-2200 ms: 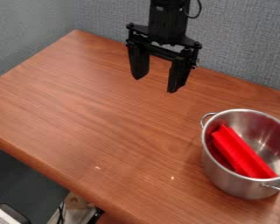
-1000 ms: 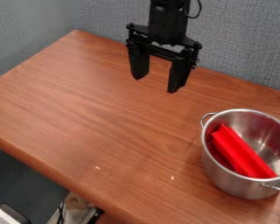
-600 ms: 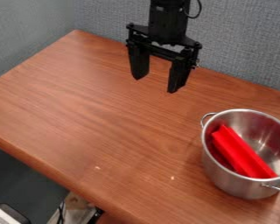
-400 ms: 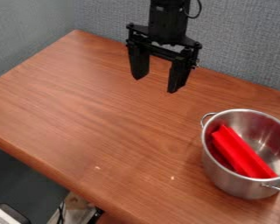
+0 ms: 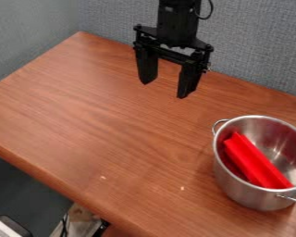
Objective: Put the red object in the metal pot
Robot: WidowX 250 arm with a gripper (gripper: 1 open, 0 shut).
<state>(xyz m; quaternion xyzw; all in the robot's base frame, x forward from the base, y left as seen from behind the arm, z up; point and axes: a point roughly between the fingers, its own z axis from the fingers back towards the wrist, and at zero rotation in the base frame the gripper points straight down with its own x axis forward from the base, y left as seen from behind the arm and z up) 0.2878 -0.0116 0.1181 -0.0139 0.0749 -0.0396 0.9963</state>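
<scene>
Gripper (image 5: pixel 166 78) hangs empty, fingers spread wide; well right and nearer, red bar (image 5: pixel 253 157) lies inside steel pot (image 5: pixel 237 193).

Wooden table (image 5: pixel 101 120) – reddish-brown, grain running diagonally, surface evenly lit with a few small pale specks near the front edge. Grey textured wall (image 5: pixel 64 23) behind. Dark floor (image 5: pixel 21 199) below the table's front edge – details unclear.

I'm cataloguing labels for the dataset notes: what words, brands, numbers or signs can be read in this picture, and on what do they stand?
None can be read.
The gripper, the metal pot, the red object and the wooden table show no print or marks at this picture size.
</scene>
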